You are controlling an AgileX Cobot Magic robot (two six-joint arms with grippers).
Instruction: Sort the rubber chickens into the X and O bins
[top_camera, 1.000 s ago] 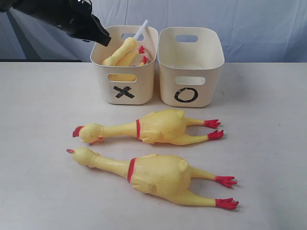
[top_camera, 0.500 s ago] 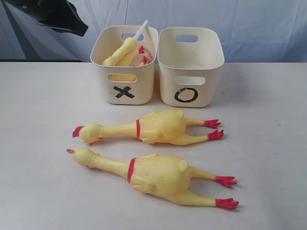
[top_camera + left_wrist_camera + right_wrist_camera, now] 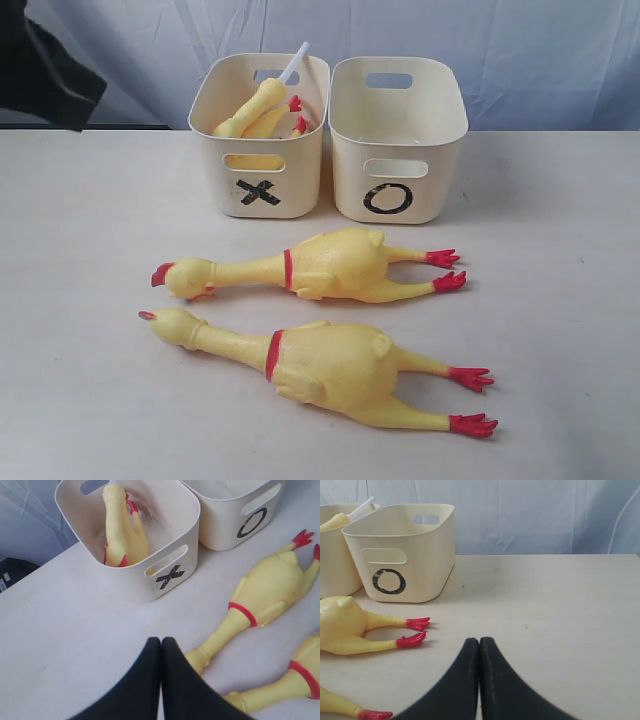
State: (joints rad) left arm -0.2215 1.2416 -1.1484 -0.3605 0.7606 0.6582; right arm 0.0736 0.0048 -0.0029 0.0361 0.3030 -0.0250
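1. The left pincer [image 3: 161, 641] is hanging above the surface [image 3: 65, 630], jaws pressed together, gripping nothing.
2. The X bin [image 3: 131, 582] is sitting just ahead of it, with the smaller chickens [image 3: 119, 530] inside. The large chickens [image 3: 270, 587] are lying well below its tips.
3. The right pincer [image 3: 479, 641] is hovering low, likewise closed and empty, with the O bin [image 3: 420, 555] standing ahead.

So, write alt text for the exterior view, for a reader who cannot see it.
Two large yellow rubber chickens lie side by side on a table, heads left, red feet right. Behind them stand two cream bins: the X bin holds smaller chickens, the O bin shows nothing inside.
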